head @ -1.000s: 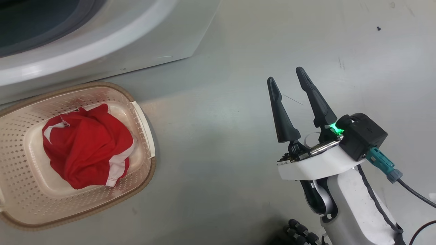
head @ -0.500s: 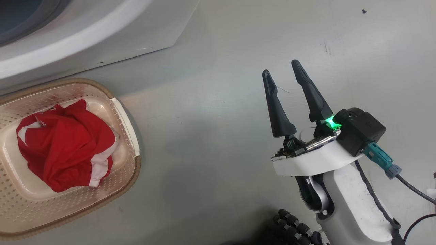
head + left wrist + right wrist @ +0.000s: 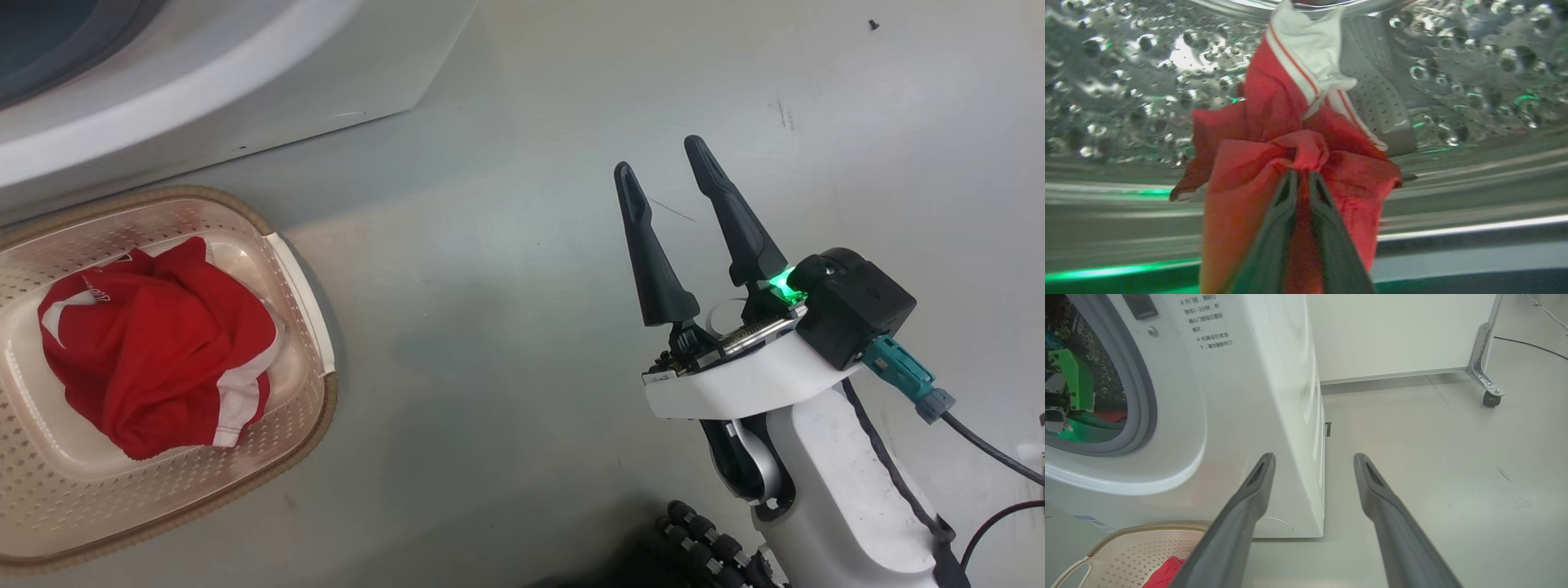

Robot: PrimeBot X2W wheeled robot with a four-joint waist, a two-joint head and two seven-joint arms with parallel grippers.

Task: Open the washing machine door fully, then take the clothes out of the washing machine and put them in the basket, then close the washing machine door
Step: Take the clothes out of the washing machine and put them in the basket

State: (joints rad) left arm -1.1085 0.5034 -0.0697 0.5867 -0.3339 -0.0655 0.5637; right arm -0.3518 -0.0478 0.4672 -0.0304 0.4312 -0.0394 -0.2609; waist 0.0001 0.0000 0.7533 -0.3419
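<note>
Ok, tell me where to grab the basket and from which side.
The basket's white side handle, from the open floor on the robot's right: that handle faces the open right hand, while the washing machine crowds the far side.

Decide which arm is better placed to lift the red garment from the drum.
Left: the left gripper is in the drum, shut on the red garment; the right gripper hangs open over floor.

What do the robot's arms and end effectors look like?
The right end effector has two long, tapered dark fingers on a white wrist plate, with a black camera box, a green light, a teal plug and black cable. Its forearm is white. The left end effector has matching dark fingers.
</note>
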